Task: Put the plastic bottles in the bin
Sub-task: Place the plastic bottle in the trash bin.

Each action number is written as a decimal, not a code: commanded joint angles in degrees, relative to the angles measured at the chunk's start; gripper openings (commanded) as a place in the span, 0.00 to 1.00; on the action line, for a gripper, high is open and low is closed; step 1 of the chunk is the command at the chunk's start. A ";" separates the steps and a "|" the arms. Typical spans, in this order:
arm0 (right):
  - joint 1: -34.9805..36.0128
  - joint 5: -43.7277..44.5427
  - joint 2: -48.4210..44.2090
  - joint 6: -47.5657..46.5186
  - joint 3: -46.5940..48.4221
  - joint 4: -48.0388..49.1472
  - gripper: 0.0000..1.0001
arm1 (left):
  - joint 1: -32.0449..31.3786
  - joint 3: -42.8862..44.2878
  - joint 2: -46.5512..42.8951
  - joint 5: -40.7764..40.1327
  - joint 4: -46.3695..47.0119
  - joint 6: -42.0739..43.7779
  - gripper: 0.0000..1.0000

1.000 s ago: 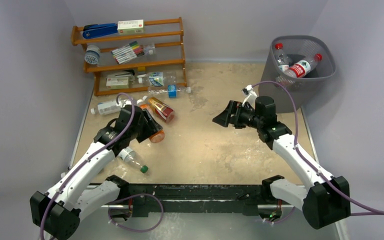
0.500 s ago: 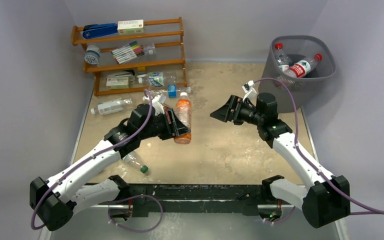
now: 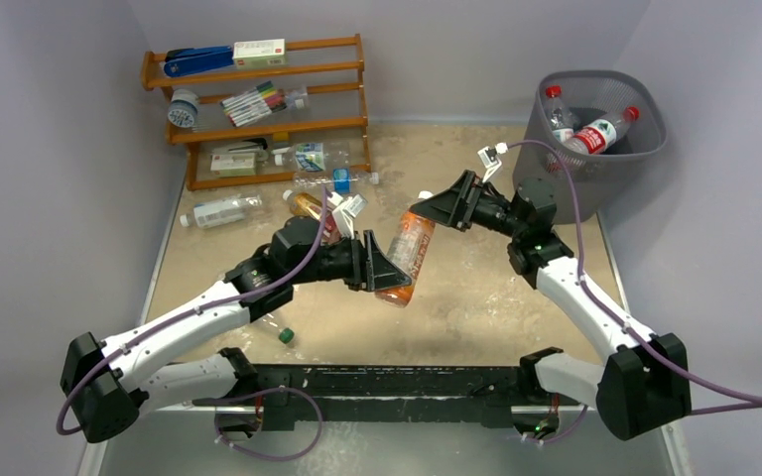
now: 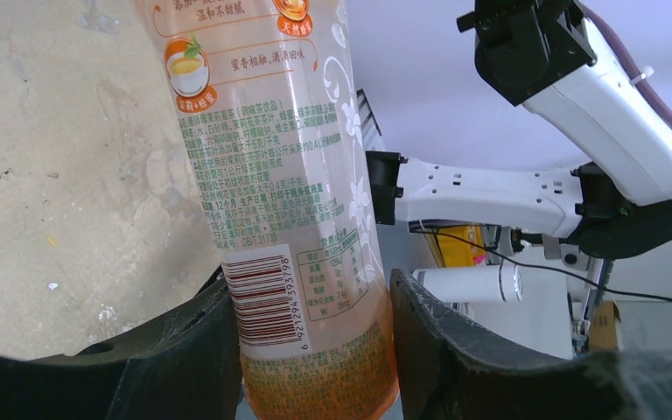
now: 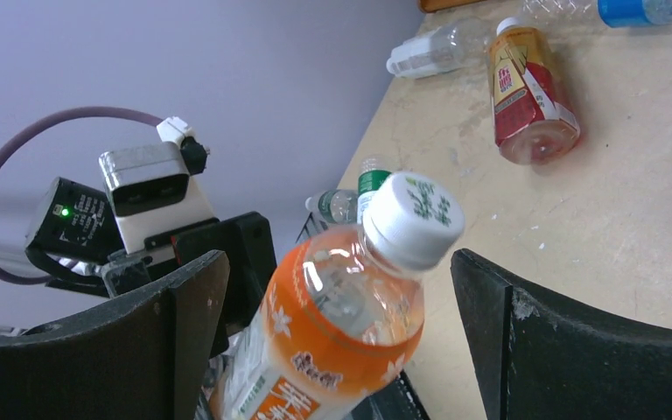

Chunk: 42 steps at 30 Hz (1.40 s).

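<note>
An orange-labelled plastic bottle [image 3: 405, 256] with a white cap [image 5: 414, 219] hangs tilted above mid-table. My left gripper [image 3: 381, 274] is shut on its lower body [image 4: 289, 219], one finger [image 4: 455, 350] on each side. My right gripper [image 3: 435, 210] is open, and its jaws straddle the bottle's cap and shoulder [image 5: 341, 324] without touching. The grey mesh bin [image 3: 600, 75] stands at the far right with two red-capped bottles [image 3: 595, 134] inside. On the table lie other bottles: a red-labelled one [image 3: 308, 205], a clear one [image 3: 220, 211], a blue-labelled one [image 3: 342, 180] and a green-capped one [image 3: 280, 332].
A brown wooden rack [image 3: 258, 124] at the back left holds a blue stapler [image 3: 198, 59], markers [image 3: 253, 102], small boxes and a bottle [image 3: 308, 156]. Grey walls close in the left, back and right sides. The arms' black base bar [image 3: 407, 382] runs along the near edge.
My left arm lifted the orange bottle off the table's left side and carried it right to the middle. My right gripper swung up and over its cap end, staying open.
</note>
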 commanded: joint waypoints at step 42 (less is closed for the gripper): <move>0.63 -5.53 4.88 -4.17 -0.24 -3.10 0.56 | -0.68 3.62 7.54 -5.91 2.28 6.33 0.56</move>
